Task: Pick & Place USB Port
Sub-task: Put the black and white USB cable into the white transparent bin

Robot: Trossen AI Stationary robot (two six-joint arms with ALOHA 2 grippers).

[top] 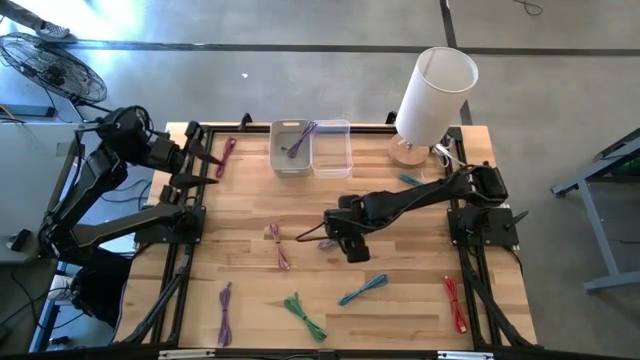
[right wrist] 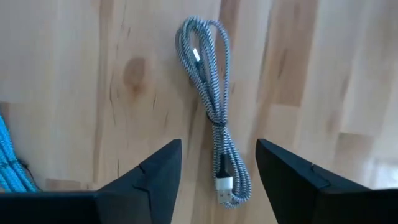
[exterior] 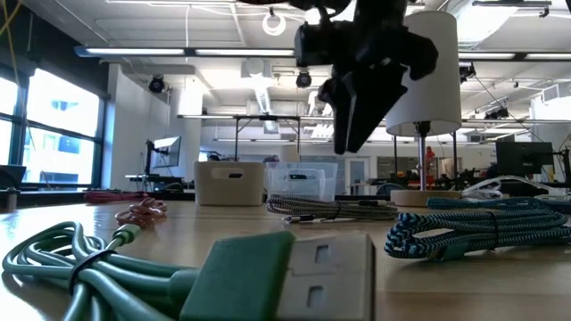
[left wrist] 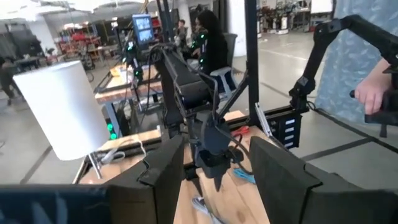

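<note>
No brand, label or writing is legible on any item.

1. Table (top: 400, 300): pale wooden top in a black frame; the right-centre boards lie bare, giving the most open room.
2. Left arm: folded at the table's left edge, its left gripper (top: 207, 160) near the far-left corner with fingers spread, holding nothing.
3. Right arm: reaches from the right edge toward the table's middle; right gripper (right wrist: 217, 165) hangs above the board with fingers spread, nothing between them.
4. Lamp (top: 432, 95): white cylindrical shade on a round wooden base, far-right corner, just behind the right arm's base.
5. Grey bin (top: 290, 150) and clear bin (top: 333, 150): side by side, touching, at the far edge centre; a purple cable (top: 300, 140) lies in the grey bin.
6. Grey braided USB cable (right wrist: 214, 118): coiled and tied, flat on the wood at the table's middle, directly below the right gripper, plug end between the fingertips' line of sight.
7. Loose cables nearby: orange-pink cable (top: 279, 243) left of centre; green cable (top: 304, 314) at front centre; blue cable (top: 362, 289) front of the gripper; red cable (top: 455, 302) by the right rail; purple cable at front left (top: 225, 310); pink cable (top: 228, 155) by the left gripper.
8. Person's hand (left wrist: 373, 93): beyond the table, in the room.
</note>
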